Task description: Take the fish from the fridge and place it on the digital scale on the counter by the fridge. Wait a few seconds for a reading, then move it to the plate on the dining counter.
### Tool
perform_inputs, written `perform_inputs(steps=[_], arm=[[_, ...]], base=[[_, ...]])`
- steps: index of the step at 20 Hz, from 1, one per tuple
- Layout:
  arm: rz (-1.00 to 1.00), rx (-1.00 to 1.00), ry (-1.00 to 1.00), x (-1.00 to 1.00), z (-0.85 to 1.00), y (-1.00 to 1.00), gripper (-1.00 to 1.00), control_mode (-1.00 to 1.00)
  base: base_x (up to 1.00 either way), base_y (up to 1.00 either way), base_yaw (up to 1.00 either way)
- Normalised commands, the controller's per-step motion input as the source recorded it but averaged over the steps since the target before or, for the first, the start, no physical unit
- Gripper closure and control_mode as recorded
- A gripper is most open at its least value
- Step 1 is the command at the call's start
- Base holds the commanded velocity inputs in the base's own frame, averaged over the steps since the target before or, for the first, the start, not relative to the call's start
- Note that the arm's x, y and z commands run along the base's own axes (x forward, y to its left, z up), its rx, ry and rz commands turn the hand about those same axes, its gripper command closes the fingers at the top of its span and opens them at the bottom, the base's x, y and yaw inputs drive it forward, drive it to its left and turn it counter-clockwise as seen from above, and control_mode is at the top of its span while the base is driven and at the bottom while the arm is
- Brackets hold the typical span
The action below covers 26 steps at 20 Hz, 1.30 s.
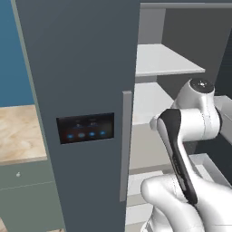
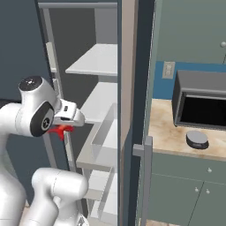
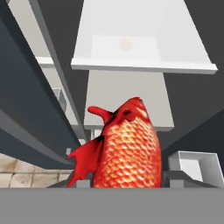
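With the fridge door swung wide, plenty of room for reaching among the pale shelves at upper right of the left base view. Gripper clamped on the fish, fingers pressed against its scaly red-orange flanks at the bottom centre of the hand view, head pointing up the frame and fin splayed toward lower left. Held by the body rather than fin or tail, probably for a firmer, steadier hold on a rounded shape. Seen again in the right base view as a small red patch tucked just below the white hand at left centre, clear of the shelf edges, not resting on any of them. Judged as the carrying stage: fish lifted, weighing not yet done. Waiting at right centre of the right base view, the scale, a low grey disc on the beige counter, just in front of the boxy microwave and bare on top. Between fish and scale, the upright edge of the fridge wall in mid-frame; likely need to pull back out of the opening before swinging right, with some risk of clipping that edge or the door handle.
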Motion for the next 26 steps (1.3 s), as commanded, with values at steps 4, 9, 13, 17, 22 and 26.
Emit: perform_inputs(steps=[4, 9, 13, 17, 22, 26], arm=[[0.0, -0.05, 0.03, 0.0, -0.75, 0.0, 1.0, -1.0], [0.0, 0.0, 0.0, 0.0, 0.0, 0.0, 1.0, 1.0], [0.0, 0.0, 0.0, 0.0, 0.0, 0.0, 1.0, 1.0], [0.0, 0.0, 0.0, 0.0, 0.0, 0.0, 1.0, 1.0], [0.0, 0.0, 0.0, 0.0, 0.0, 0.0, 1.0, 1.0], [0.0, 0.0, 0.0, 0.0, 0.0, 0.0, 1.0, 1.0]], base=[[0.0, 0.0, 0.0], [-0.29, 0.35, -0.05], [-0.58, 0.64, -0.34], [-0.77, 0.69, -0.49], [-0.88, 0.46, -0.65], [-0.58, 0.31, -0.8]])
